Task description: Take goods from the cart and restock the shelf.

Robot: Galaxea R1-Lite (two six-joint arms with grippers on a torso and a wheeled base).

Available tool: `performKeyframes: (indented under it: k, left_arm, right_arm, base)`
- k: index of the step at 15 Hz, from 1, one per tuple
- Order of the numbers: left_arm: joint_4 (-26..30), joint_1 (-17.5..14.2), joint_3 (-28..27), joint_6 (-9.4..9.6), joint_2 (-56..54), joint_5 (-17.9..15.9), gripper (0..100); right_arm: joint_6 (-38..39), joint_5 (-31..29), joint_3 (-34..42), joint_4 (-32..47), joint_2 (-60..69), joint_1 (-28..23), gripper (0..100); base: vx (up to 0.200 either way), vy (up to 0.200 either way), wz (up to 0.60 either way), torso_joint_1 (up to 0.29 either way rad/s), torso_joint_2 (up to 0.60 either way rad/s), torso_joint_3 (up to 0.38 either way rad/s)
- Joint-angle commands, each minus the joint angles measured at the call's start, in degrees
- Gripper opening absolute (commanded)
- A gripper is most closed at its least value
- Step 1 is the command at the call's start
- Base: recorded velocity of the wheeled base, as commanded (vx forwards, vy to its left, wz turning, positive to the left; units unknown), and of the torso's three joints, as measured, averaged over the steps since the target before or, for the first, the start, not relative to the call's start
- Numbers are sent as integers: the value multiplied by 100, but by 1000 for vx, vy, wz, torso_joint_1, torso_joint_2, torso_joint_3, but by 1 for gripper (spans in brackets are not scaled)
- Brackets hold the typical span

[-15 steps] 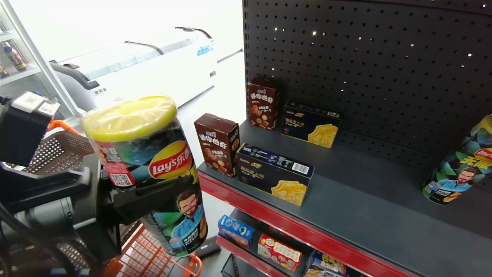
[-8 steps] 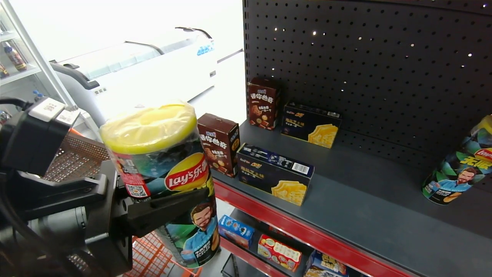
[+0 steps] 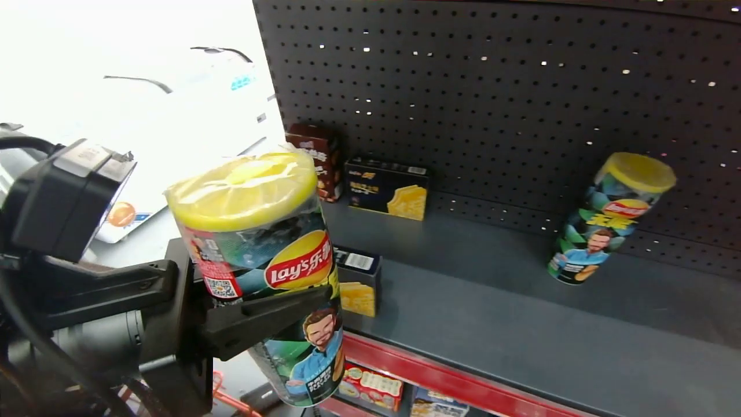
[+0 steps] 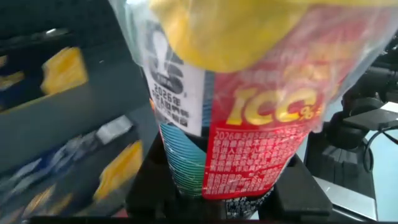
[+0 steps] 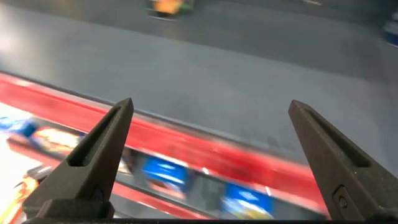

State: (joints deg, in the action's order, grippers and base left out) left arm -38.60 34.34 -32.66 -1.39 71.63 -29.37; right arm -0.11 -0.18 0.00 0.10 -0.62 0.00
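The big grey shelf [image 3: 492, 313] with the red front edge lies just past the left hand [image 3: 272, 301] and in front of the right hand [image 5: 211, 162], whose two fingers are spread wide with nothing between them. The left hand pinches a tall chips can [image 3: 255, 231] with a yellow lid around its middle, upright, near the shelf edge. Well off to that hand's right a second can [image 3: 608, 220] stands by the back wall, and a dark box [image 3: 358, 281] sits just behind the held can.
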Motion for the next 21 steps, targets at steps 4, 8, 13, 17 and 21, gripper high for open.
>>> performKeyframes:
  k: [4,8,13,17,21]
  left_arm:
    - [-8,2,-109,-2,149,1,0]
    - [-8,-42,-83,-2,149,1,0]
    - [-8,-42,-48,-2,149,1,0]
    - [1,-50,40,-2,105,10,0]
    - [1,-59,5,-2,97,10,0]
  right_arm:
    - [2,1,0,-1,-8,0,100]
    - [2,1,0,-1,-8,0,100]
    - [11,1,0,-1,-8,0,100]
    - [11,1,0,-1,-8,0,100]
    - [11,1,0,-1,-8,0,100]
  base:
    - [0,0,-450,4,3,1]
    - [0,0,0,0,0,0]
    - [0,0,-240,2,0,2]
    - [0,0,-150,-2,1,1]
    - [0,0,0,0,0,0]
